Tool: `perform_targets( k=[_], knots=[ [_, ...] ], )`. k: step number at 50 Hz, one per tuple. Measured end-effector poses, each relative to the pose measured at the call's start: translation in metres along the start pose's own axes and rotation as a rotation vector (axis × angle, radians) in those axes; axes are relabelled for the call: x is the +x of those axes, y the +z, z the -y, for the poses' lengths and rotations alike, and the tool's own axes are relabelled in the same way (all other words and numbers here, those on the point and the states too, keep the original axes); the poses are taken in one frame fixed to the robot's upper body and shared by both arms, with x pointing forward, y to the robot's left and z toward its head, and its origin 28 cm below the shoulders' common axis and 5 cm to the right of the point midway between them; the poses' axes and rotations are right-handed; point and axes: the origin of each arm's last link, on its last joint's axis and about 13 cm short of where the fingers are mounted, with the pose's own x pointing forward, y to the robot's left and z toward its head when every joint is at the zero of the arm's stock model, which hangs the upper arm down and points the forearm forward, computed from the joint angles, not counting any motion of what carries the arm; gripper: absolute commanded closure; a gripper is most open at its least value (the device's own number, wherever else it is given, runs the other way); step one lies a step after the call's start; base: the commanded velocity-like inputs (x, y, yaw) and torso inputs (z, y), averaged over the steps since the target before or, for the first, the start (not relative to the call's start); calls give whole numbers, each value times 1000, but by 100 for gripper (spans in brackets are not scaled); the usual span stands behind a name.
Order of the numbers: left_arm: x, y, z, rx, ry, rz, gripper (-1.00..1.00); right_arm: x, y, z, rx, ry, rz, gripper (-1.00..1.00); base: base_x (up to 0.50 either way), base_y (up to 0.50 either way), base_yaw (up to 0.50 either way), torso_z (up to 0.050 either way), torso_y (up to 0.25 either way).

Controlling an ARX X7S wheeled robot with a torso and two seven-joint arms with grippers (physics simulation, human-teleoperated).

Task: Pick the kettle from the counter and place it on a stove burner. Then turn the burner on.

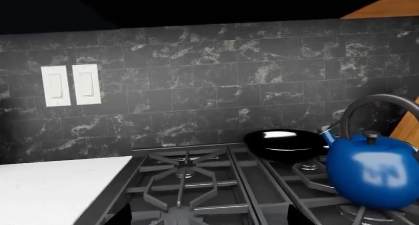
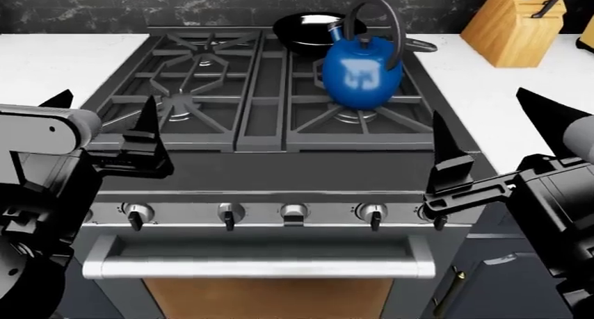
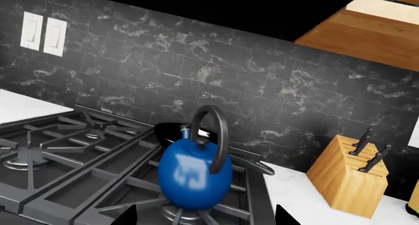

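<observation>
The blue kettle (image 2: 362,72) stands upright on the stove's front right burner grate (image 2: 320,121). It also shows in the left wrist view (image 1: 373,173) and the right wrist view (image 3: 194,176). My left gripper (image 2: 102,114) is open and empty over the stove's front left corner, with a grate between its fingertips (image 1: 117,217). My right gripper (image 2: 496,135) is open and empty at the stove's front right corner, a short way in front of the kettle. The white counter (image 2: 46,62) lies on both sides of the stove (image 2: 260,159).
A black frying pan (image 2: 307,23) sits on the back right burner, just behind the kettle. A wooden knife block (image 2: 515,23) stands on the right counter. A row of knobs (image 2: 229,213) runs along the stove front above the oven door handle (image 2: 260,267).
</observation>
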Motion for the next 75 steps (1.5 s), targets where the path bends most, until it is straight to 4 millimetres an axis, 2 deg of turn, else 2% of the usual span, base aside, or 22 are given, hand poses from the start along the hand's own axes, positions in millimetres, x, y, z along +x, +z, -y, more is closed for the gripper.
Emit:
perform_targets(
  k=[30, 75],
  knots=[
    [-15, 0, -3, -21, -1, 28, -100, -20, -5, -3, 21, -19, -2, -100, 0, 0, 0, -39, 0],
    [-43, -14, -9, -67, -17, 50, -100, -42, -21, -10, 62, -37, -20, -100, 0, 0, 0, -37, 0]
  ],
)
